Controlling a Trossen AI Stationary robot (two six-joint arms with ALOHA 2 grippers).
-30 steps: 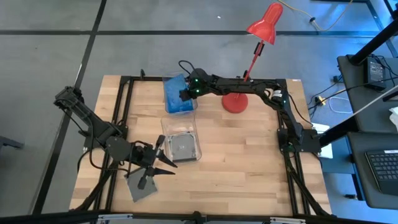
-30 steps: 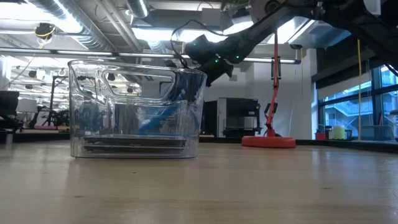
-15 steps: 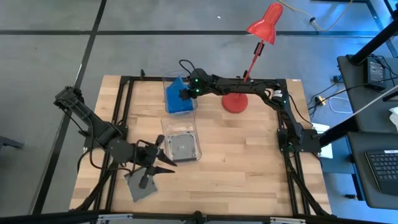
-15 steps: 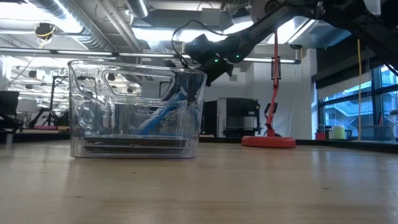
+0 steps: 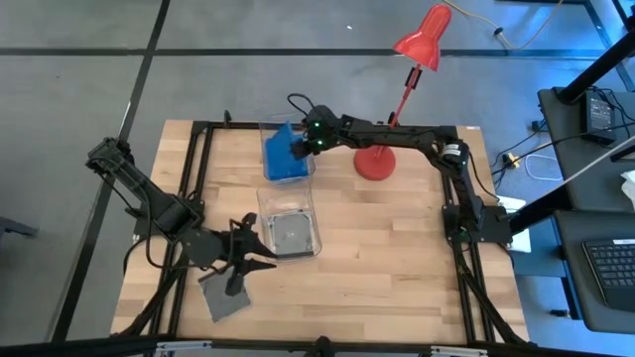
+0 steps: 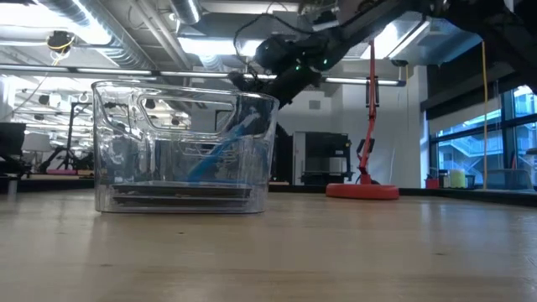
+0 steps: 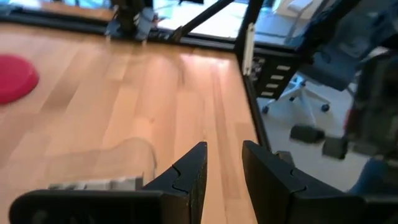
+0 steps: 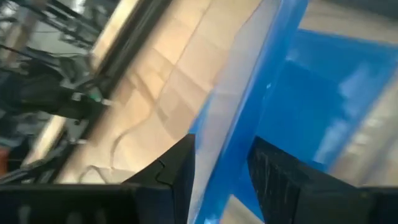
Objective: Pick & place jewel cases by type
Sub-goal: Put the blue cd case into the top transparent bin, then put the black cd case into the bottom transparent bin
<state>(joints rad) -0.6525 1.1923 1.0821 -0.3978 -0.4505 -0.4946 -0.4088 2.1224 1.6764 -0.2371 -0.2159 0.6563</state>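
Note:
Several blue jewel cases (image 5: 283,159) fill the far clear bin (image 5: 266,129); one blue case (image 6: 220,153) leans slanted inside it. My right gripper (image 5: 298,149) is part open at that bin's mouth (image 6: 245,84), and the leaning case's edge (image 8: 242,106) shows beyond its fingers. Grey jewel cases (image 5: 291,236) lie flat in the near clear bin (image 5: 264,198). Another grey case (image 5: 226,297) lies flat on the table at the near left. Just left of the near bin, my left gripper (image 5: 260,263) stands open above the table with nothing between its fingers (image 7: 222,163).
A red desk lamp stands with its round base (image 5: 375,164) right of the far bin, its head (image 5: 422,40) beyond the table's far edge. Black frame rails (image 5: 203,178) run along the table's left and right sides. Bare wood (image 5: 387,258) stretches right of the near bin.
My right gripper has opened partly and risen slightly at the far bin's mouth; the blue case stays leaning in the bin. My left gripper has rolled and tipped further down beside the near bin, sinking slightly.

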